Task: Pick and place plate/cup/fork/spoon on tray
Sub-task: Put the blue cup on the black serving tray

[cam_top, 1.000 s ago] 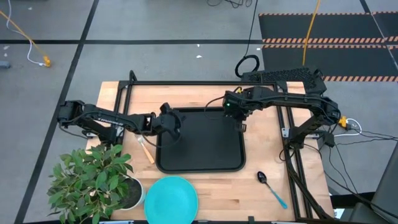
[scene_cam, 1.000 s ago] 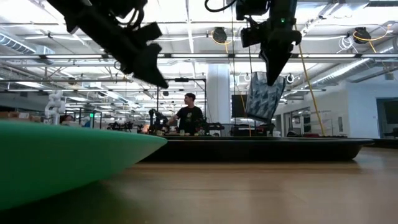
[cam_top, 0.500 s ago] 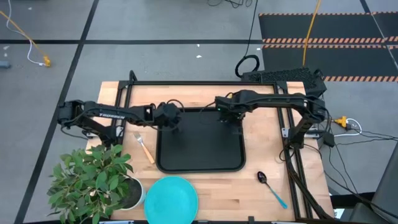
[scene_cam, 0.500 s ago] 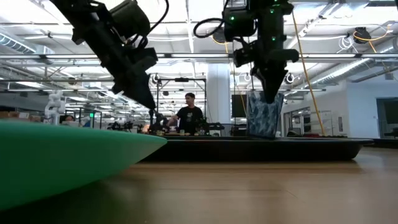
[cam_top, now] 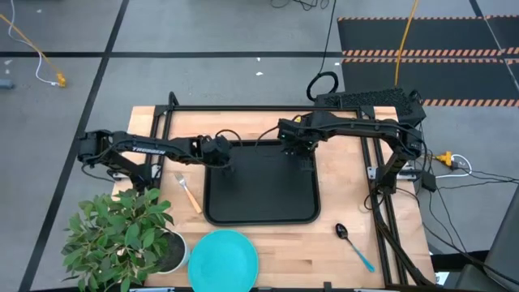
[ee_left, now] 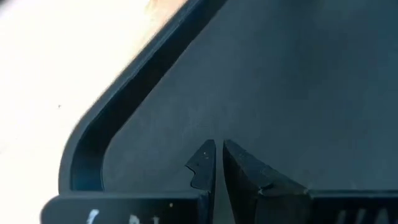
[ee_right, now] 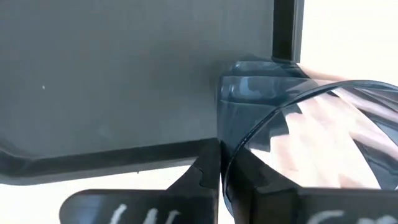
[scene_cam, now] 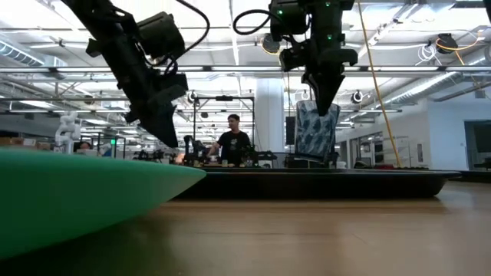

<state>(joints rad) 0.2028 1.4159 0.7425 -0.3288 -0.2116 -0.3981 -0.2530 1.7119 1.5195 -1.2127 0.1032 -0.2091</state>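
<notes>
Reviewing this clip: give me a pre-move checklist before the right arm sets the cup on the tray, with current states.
1. Right gripper clamped on the cup wall: ok.
2. Cup lifted clear of the tray: ok in the low view.
3. Cup over the tray's far right area: ok.
4. Left gripper shut, empty, over the tray's far left corner, apart from the cup: ok.
5. Plate, fork, spoon on the tray: not ok, all lie on the table.
</notes>
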